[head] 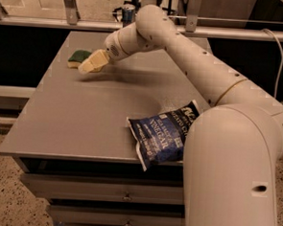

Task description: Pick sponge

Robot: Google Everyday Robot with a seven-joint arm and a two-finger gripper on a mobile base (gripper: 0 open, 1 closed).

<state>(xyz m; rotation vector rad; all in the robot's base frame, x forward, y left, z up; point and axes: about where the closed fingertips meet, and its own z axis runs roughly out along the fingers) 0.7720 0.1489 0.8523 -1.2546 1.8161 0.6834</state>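
The sponge (77, 57) lies on the grey table (83, 116) near its far left edge, dark green top up, with a thin pale yellow foam edge showing. My gripper (88, 66), with cream-coloured fingers, reaches from the right and sits right next to the sponge, overlapping its near right side. The fingertips hide part of the sponge. I cannot tell whether they touch it.
A blue chip bag (163, 133) lies at the table's front right edge, partly overhanging. My white arm (197, 70) spans the right half of the table. Drawers (103, 195) sit below the tabletop. A rail and glass partition run behind the table.
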